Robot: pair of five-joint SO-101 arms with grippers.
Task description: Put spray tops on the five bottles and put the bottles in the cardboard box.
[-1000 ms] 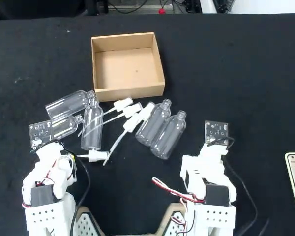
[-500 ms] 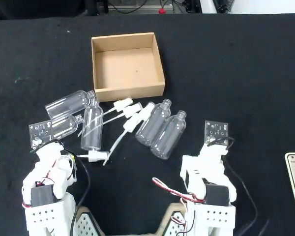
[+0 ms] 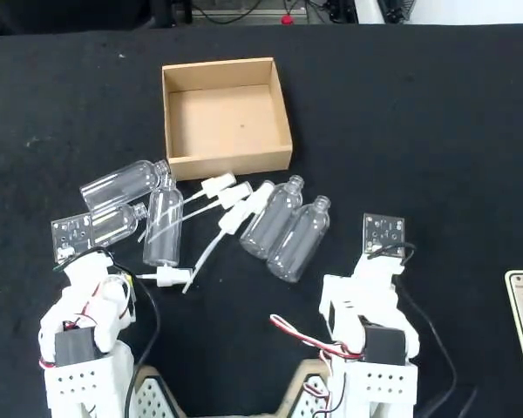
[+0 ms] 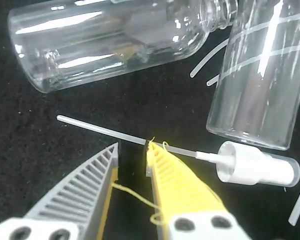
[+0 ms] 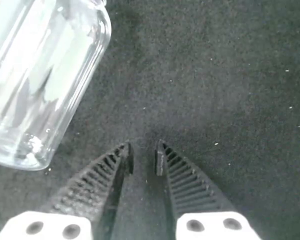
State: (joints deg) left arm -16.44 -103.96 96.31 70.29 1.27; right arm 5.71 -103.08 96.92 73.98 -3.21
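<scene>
Yellow-and-grey left gripper (image 4: 133, 150): low over the table, jaws parted by a narrow gap, nothing held between them.
Dip tube (image 4: 97, 129): a thin clear straw lying across the black cloth just past the left gripper's tips, running right at the yellow one.
Loose spray top (image 4: 255, 165): white, on its side at the end of that tube, apart from every bottle neck; from above (image 3: 170, 277) it lies just to the right of the left gripper.
Left bottles: three clear uncapped bottles lie on their sides near the left arm, one (image 3: 113, 225) closest to it, one (image 3: 122, 183) beyond, one (image 3: 164, 222) beside them with its base toward the loose spray top.
Black right gripper (image 5: 142, 150): low over bare cloth, jaws slightly apart and holding nothing.
Right bottles: two clear uncapped bottles lie side by side, the nearer one (image 3: 299, 237) just beside the right gripper, its partner (image 3: 273, 216) touching it.
Other spray tops (image 3: 235, 193): several white ones with tubes, scattered between the two bottle groups.
Cardboard box (image 3: 227, 162): open-topped, just beyond the bottles, which all lie outside it.
Table (image 3: 418, 131): covered in black cloth.
</scene>
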